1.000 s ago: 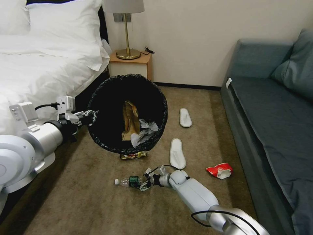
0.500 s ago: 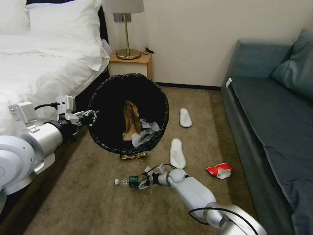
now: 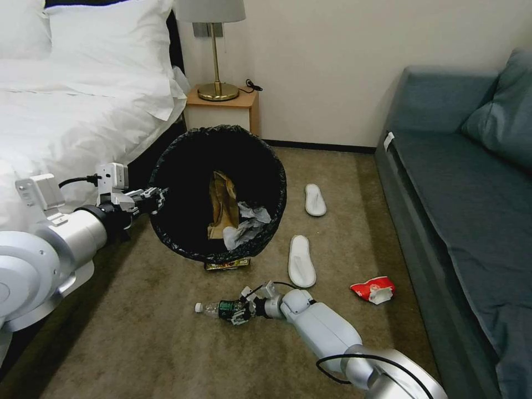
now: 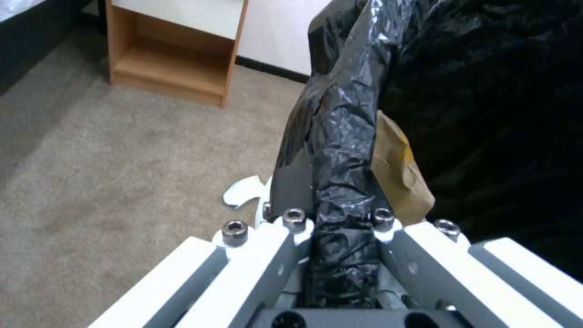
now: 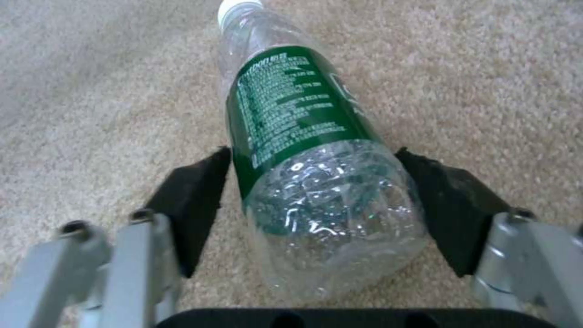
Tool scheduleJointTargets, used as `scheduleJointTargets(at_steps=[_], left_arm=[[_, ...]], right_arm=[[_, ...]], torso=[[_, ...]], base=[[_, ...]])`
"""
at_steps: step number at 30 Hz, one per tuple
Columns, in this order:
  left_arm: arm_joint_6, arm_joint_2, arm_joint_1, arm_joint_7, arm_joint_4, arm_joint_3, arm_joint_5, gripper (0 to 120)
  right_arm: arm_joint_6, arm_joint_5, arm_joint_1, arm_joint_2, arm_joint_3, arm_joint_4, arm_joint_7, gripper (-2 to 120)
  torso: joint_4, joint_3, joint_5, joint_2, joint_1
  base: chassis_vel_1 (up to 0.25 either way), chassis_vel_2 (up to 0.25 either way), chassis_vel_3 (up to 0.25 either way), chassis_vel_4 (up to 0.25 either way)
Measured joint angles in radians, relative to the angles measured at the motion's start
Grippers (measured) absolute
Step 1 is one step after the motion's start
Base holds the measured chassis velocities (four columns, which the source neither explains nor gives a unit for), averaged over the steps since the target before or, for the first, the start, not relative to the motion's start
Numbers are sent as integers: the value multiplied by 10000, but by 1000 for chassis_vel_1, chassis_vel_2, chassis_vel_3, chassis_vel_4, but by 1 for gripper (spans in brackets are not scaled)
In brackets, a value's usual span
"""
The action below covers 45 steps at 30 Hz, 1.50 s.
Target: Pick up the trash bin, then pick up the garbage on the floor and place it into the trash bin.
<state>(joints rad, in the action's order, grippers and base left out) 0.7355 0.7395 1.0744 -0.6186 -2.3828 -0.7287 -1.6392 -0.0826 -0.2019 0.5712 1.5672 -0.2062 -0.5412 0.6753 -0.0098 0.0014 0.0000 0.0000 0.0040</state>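
Note:
The trash bin [image 3: 275, 183], lined with a black bag, hangs tilted off the floor with its mouth toward me. My left gripper [image 3: 152, 200] is shut on its rim [image 4: 346, 114], the bag pinched between the fingers [image 4: 291, 228]. Inside lie a brown paper bag [image 3: 221, 205] and white tissues [image 3: 247, 224]. A clear green-labelled bottle [image 3: 215, 308] lies on the carpet. My right gripper [image 3: 239, 312] is open low over the floor, its pads [image 5: 194, 200] on either side of the bottle's base [image 5: 316, 191].
Two white slippers [image 3: 315, 199] [image 3: 301, 260], a red wrapper [image 3: 372, 289] and a gold wrapper [image 3: 227, 264] lie on the carpet. The bed [image 3: 55, 122] is at left, a nightstand [image 3: 221, 111] with a lamp behind the bin, and a blue sofa [image 3: 454, 183] at right.
My right gripper has slid left along the carpet, so its fingers now flank the bottle's base. The bin and left arm have barely moved.

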Motion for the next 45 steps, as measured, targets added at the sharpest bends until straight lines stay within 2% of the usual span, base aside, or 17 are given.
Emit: scheduleJointTargets(at_steps=[2,6,8,14,18,22,25,26,29,30,32,40,45], left_arm=[[0,-11,37,-32,-58,6,4,3],[0,-23,69,-51,-93,7,4,3],[0,-64,101,-86,-128,6,3,3],[0,-120,68,-91,-119,-14,-4,3],[0,-122,74,-72,-96,-33,0,3],[0,-119,72,-38,-27,-70,12,3],[0,-117,-77,-128,75,-87,18,3],[0,-117,-77,-128,75,-87,18,3],[0,-107,-245,-199,117,-85,-21,3],[0,-107,-245,-199,117,-85,-21,3],[0,-125,-289,-227,131,-103,-57,3],[0,-221,-181,-451,107,-342,-214,3],[0,-57,52,-728,74,-471,-229,3]], right_arm=[[-5,37,56,-40,44,-79,0,56],[-11,51,87,-75,64,-147,-8,48],[-24,81,125,-134,96,-262,-62,37],[-107,113,139,-196,263,-418,-232,25],[-105,133,260,-396,467,-835,-303,25],[53,197,525,-989,884,-1870,-323,25],[-174,-31,979,-1775,1316,-3276,-404,25],[-174,-31,979,-1775,1316,-3276,-404,25],[-401,-450,1730,-2720,1667,-4675,-512,25],[-401,-450,1730,-2720,1667,-4675,-512,25],[-414,-492,2229,-3281,2025,-5561,-523,25],[-813,-1153,2928,-4363,2472,-7247,-809,25],[-1230,-1719,3591,-5103,2910,-8370,-1420,25]], torso=[[0,0,0,0,0],[0,0,1,0,0],[0,0,1,0,0],[1,0,1,0,0],[1,0,1,0,0],[0,0,2,0,0],[1,0,1,0,-1],[1,0,1,0,-1],[-2,0,4,0,0],[-2,0,4,0,0],[-5,0,4,0,0],[1,0,3,0,0],[0,-1,2,0,0]], base=[[0,0,0,0],[0,0,0,0],[0,0,0,0],[0,0,0,0],[0,0,0,0],[0,0,0,0],[0,0,0,0],[0,0,0,0],[0,0,0,0],[0,0,0,0],[0,0,0,0],[0,0,0,0],[0,0,0,0]])
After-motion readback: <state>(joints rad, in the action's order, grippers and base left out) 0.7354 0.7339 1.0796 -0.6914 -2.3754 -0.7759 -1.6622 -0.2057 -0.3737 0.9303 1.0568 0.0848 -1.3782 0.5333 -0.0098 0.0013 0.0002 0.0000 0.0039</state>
